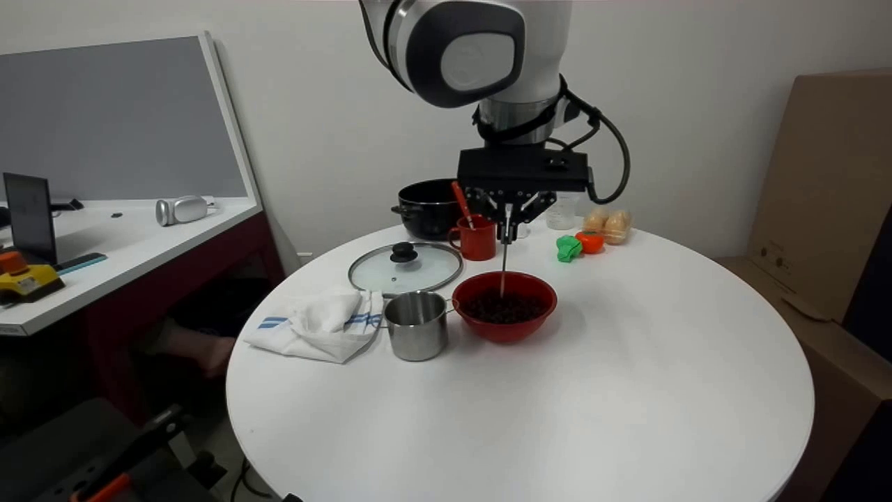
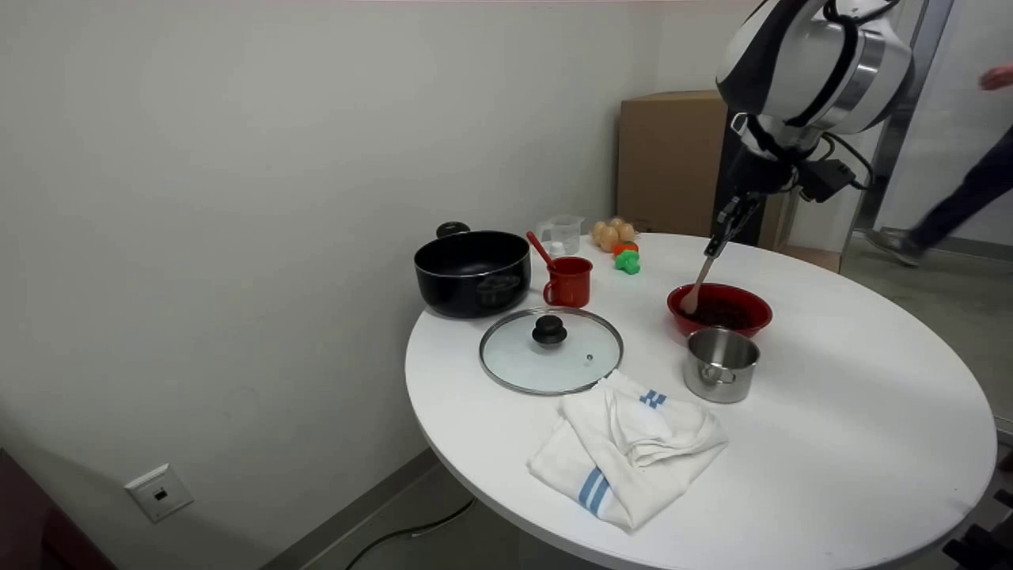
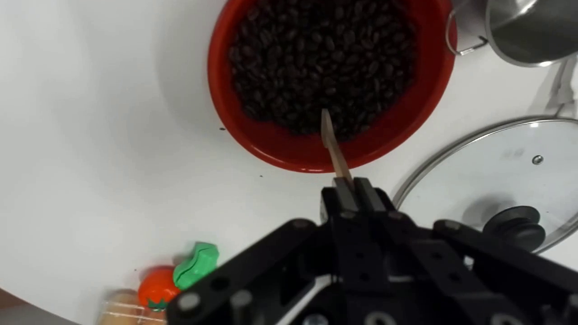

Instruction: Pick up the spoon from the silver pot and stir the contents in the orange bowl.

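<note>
A slim wooden spoon [image 3: 335, 151] runs down from my gripper [image 3: 351, 185], which is shut on its handle. Its lower end is in the orange bowl [image 1: 505, 332], a red-orange bowl with dark beans [image 3: 316, 67]. In an exterior view the spoon [image 2: 699, 285] leans, with its head against the beans near the bowl's wall. My gripper [image 1: 506, 234] stands above the bowl's back rim, apart from it. Beside the bowl is the silver pot [image 2: 721, 380], a small steel pot; its visible inside holds nothing in the exterior views.
A glass lid [image 2: 552, 364], a black pot [image 2: 472, 277] and a red cup [image 2: 570, 283] with a red-handled utensil stand behind. A white towel [image 1: 317, 324] lies beside the silver pot. A green piece [image 3: 196, 266], an orange tomato [image 3: 158, 286] and packed eggs [image 1: 617, 226] sit farther back.
</note>
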Robot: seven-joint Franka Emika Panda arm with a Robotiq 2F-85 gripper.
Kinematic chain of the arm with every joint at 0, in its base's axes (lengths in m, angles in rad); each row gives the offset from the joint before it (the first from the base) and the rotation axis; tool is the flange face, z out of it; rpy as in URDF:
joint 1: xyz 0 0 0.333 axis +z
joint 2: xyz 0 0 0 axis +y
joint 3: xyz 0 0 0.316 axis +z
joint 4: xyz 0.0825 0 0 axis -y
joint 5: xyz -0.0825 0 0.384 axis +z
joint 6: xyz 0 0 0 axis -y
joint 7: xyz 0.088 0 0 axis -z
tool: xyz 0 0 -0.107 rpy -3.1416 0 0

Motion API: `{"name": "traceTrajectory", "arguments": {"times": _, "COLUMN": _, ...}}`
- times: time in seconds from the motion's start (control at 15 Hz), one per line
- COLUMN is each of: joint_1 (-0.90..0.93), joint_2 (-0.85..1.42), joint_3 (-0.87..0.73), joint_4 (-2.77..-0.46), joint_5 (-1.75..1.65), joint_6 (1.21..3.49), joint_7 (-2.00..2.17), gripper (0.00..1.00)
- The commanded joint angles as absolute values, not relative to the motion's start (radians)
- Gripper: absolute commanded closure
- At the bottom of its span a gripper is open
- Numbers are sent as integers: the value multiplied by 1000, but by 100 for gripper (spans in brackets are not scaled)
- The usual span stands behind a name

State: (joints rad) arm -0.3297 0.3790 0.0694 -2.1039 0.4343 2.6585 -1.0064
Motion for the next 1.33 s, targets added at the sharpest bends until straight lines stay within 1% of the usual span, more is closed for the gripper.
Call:
{"name": "traceTrajectory", "arguments": {"times": 0.0, "joint_1": -320, "joint_2": 352, "joint_3": 101, "joint_4": -2127, "joint_5": 437, "joint_6": 2645, "joint_7": -1020, "gripper": 99}}
{"name": "traceTrajectory", "arguments": {"times": 0.27, "joint_1": -340, "joint_2": 303, "joint_3": 117, "joint_4": -2190, "joint_5": 462, "joint_6": 2646, "joint_7": -1054, "gripper": 99}}
{"name": "traceTrajectory", "arguments": {"times": 0.67, "joint_1": -395, "joint_2": 219, "joint_3": 49, "joint_4": -2307, "joint_5": 486, "joint_6": 2644, "joint_7": -1066, "gripper": 99}}
{"name": "traceTrajectory", "arguments": {"times": 0.93, "joint_1": -409, "joint_2": 202, "joint_3": -15, "joint_4": -2318, "joint_5": 479, "joint_6": 2646, "joint_7": -1053, "gripper": 99}}
{"name": "traceTrajectory", "arguments": {"times": 1.27, "joint_1": -384, "joint_2": 214, "joint_3": -36, "joint_4": -2276, "joint_5": 462, "joint_6": 2652, "joint_7": -1033, "gripper": 99}}
